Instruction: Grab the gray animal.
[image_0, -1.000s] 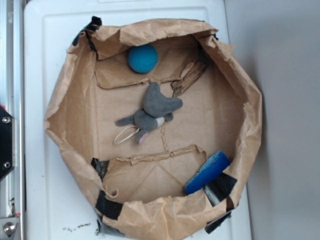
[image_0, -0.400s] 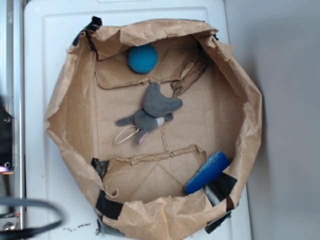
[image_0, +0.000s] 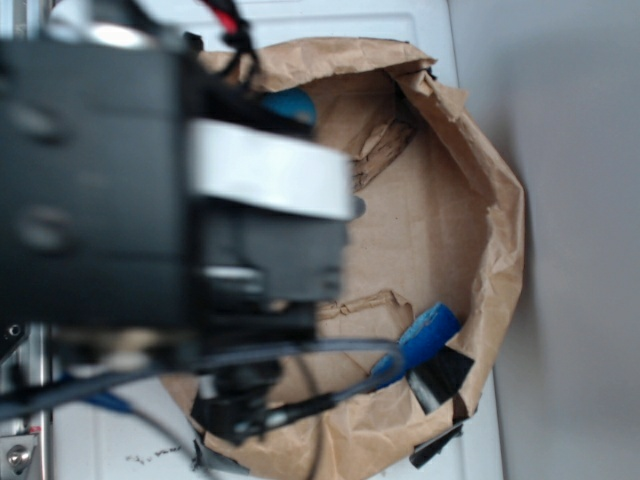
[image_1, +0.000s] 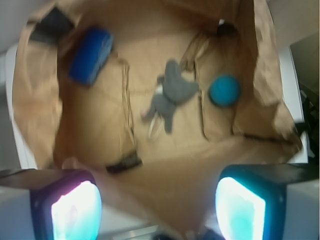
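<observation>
no writing can be read anywhere. the arm (image_0: 170, 200) looms blurred over the left of the paper bag (image_0: 480, 190). the gripper (image_1: 159, 207) hangs high above, jaws spread wide and empty. the gray animal (image_1: 171, 95) lies mid-floor between the teal ball (image_1: 224, 90) and the blue block (image_1: 90, 55).

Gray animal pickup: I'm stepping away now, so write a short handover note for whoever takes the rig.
Gripper: open, empty, high above the paper-lined bin.
Gray animal: lying mid-floor of the bin, untouched, between the teal ball and the blue block. The exterior view is partly blocked by the arm.
Done: nothing grasped yet.
Left: centre over the animal, descend, close, lift.
</observation>
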